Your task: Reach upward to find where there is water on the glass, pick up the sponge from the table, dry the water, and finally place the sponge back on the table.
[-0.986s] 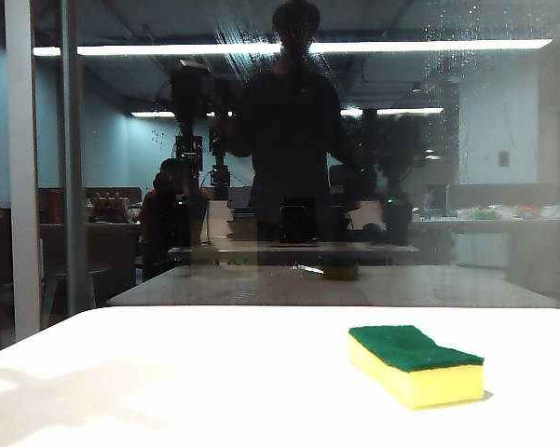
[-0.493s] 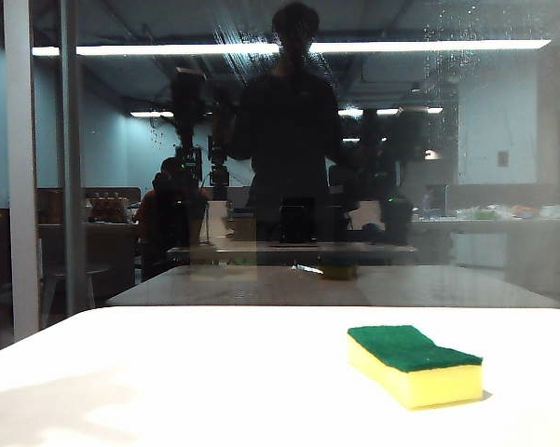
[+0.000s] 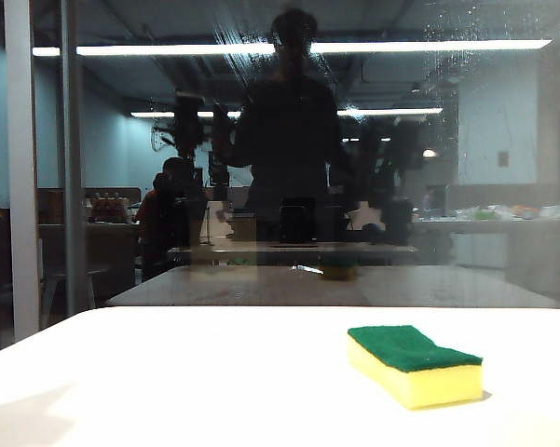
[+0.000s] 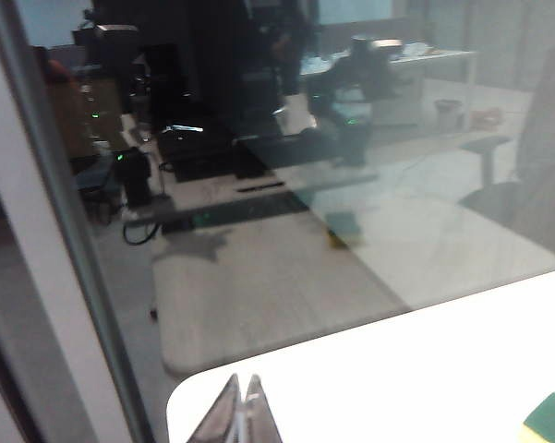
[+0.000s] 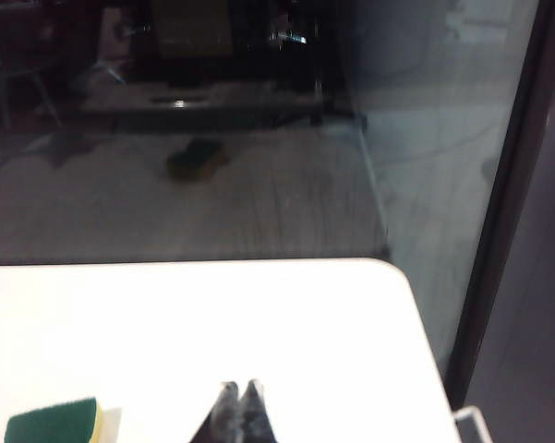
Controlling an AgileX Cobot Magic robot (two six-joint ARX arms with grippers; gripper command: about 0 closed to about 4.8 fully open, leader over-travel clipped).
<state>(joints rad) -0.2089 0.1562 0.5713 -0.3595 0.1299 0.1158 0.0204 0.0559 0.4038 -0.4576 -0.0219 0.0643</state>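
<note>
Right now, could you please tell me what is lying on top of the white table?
Only the sponge lies on the table, green side up, apart from the glass. Both pincers, left and right, are shut above the tabletop. Nothing shows what lies under the sponge.

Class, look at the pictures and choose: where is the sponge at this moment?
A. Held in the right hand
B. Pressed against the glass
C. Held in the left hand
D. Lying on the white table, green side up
D. The sponge lies flat on the table, green layer on top, with neither the left hand nor the right hand touching it.
</note>
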